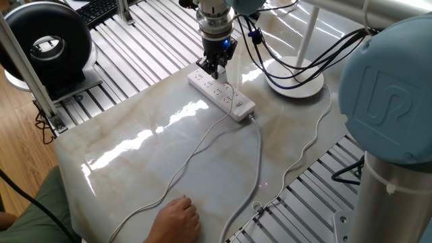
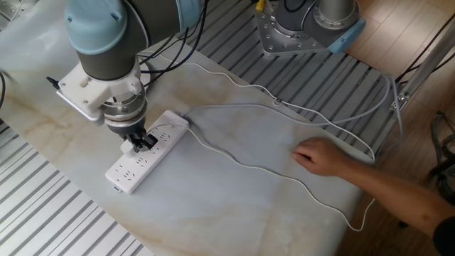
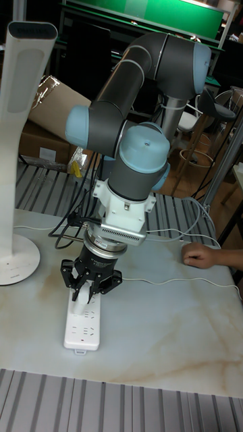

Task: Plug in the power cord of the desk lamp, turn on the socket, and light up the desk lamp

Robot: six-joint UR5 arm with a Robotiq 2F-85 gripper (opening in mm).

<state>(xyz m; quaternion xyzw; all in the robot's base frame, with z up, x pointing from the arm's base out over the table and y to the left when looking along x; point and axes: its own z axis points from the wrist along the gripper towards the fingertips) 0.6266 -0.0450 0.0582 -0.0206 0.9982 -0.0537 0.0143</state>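
The socket (image 1: 237, 106) (image 2: 126, 173) (image 3: 82, 327) is a long white power strip lying flat on the marble table. My gripper (image 1: 214, 67) (image 2: 142, 142) (image 3: 88, 291) stands upright over it, nearer one end, shut on the small white plug of the power cord, which is pressed down onto the strip. From there the thin white power cord (image 1: 196, 152) (image 2: 249, 167) trails across the table. The desk lamp (image 1: 297, 84) (image 3: 13, 253) stands just beyond the strip, with a round white base and a slim pole.
A person's hand (image 1: 177, 217) (image 2: 320, 156) (image 3: 202, 255) rests on the table near the front edge, beside the thin cord. A black round fan (image 1: 47, 40) stands off the table's left. The strip's thicker cable (image 1: 258, 155) runs toward the slatted metal frame (image 1: 304, 202).
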